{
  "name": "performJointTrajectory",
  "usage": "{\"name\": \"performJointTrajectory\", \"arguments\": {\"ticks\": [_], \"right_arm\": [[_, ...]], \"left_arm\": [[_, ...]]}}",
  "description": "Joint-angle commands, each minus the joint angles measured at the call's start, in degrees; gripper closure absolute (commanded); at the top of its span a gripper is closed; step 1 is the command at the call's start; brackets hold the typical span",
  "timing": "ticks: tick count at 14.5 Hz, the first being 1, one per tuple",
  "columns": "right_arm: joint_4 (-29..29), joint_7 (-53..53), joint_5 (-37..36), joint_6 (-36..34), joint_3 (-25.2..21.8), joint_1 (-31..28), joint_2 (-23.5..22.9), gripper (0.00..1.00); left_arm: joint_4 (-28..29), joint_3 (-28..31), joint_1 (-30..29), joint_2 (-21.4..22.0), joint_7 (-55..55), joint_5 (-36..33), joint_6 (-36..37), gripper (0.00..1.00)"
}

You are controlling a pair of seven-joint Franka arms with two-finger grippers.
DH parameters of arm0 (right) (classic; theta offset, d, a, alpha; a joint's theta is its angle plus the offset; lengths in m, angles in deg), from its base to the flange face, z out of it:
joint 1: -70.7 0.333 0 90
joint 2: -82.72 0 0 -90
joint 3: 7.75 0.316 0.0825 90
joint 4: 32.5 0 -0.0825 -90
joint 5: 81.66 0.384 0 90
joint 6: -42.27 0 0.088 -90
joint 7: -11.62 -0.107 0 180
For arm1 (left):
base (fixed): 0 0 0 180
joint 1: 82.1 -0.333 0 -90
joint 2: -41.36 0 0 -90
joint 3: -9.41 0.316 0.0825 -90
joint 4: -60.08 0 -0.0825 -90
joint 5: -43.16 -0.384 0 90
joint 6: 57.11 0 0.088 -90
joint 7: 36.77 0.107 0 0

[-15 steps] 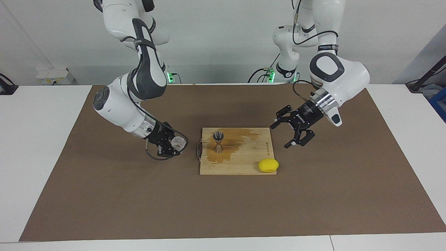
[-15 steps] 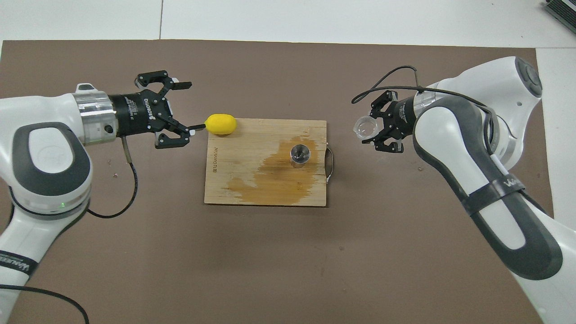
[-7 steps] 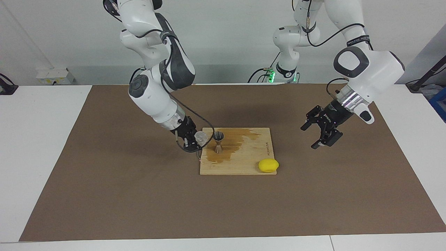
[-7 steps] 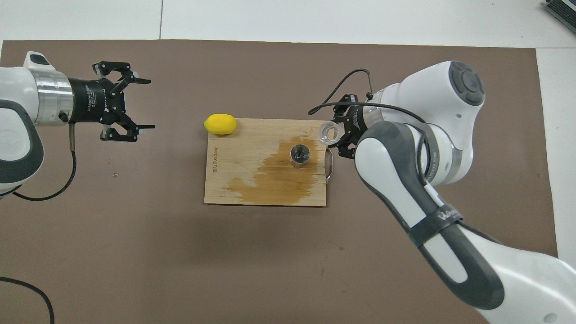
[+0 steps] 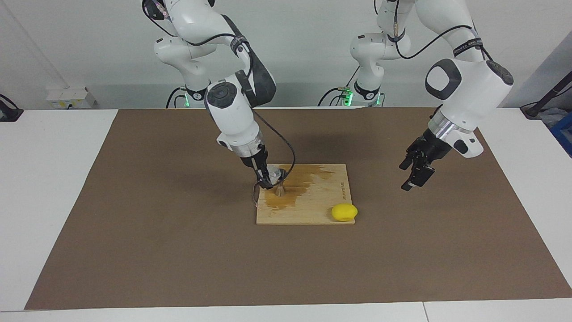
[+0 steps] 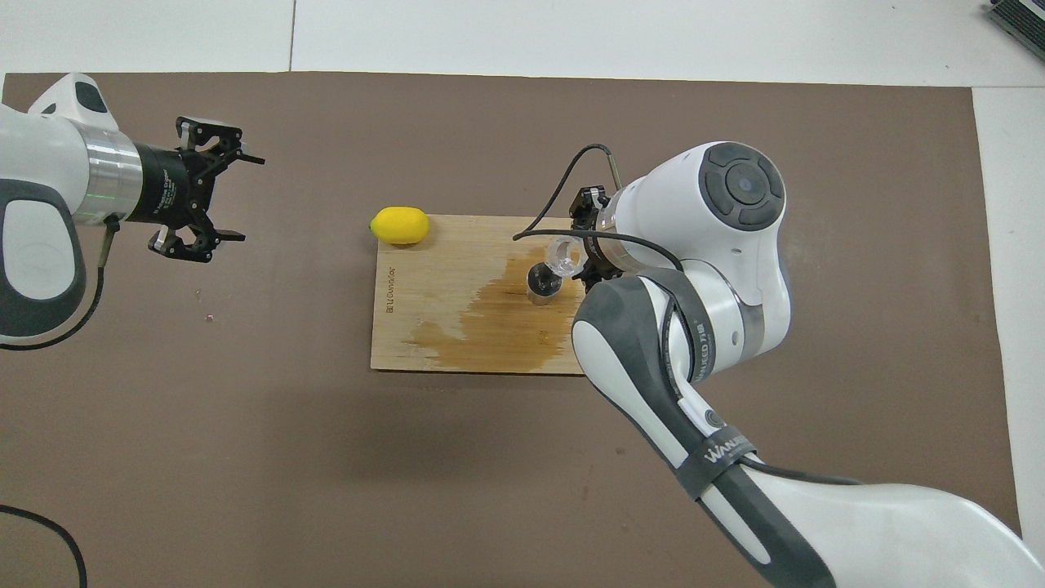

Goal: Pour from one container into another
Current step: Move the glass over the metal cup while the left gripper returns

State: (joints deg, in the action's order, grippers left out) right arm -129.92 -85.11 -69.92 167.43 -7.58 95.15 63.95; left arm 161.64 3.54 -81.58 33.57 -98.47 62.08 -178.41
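Overhead only: tumbler [image 6: 563,254] mouth above jigger [image 6: 541,282]

A robotics lab; two white arms bolted along the frame's top behind a white counter [image 5: 53,188] under a brown mat [image 5: 178,259]; bare wall, trailing cables.

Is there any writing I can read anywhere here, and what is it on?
"WANLEE": partly readable on the black strap around the right arm.
Burnt-in mark along the board's edge: too blurred to read.
White print on the left pincer's black body: too small to read.
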Motion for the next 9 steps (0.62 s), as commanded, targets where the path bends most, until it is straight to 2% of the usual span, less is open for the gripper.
{"name": "performJointTrajectory", "arguments": {"ticks": [1, 3, 6, 9], "right_arm": [[0.4, -1.1, -4.8, 0.2, -0.1, 0.8, -0.1, 0.59], [0.3, -1.4, -7.7, 0.0, 0.0, 1.7, 0.0, 0.59], [-0.1, -1.4, -12.2, -0.7, -0.1, 2.9, 0.3, 0.6], [-0.3, -1.3, -16.2, -0.7, -0.1, 3.4, 0.5, 0.6]], "left_arm": [[-3.5, 0.5, -0.9, 0.7, 5.3, -3.4, 5.3, 0.0], [-4.8, 0.4, -2.7, 0.6, 13.7, -6.3, 8.1, 0.0], [-4.7, 0.5, -3.2, 1.8, 24.9, -7.1, 8.7, 0.0], [-4.8, 0.3, -3.2, 3.0, 33.4, -13.8, 9.9, 0.0]]}}
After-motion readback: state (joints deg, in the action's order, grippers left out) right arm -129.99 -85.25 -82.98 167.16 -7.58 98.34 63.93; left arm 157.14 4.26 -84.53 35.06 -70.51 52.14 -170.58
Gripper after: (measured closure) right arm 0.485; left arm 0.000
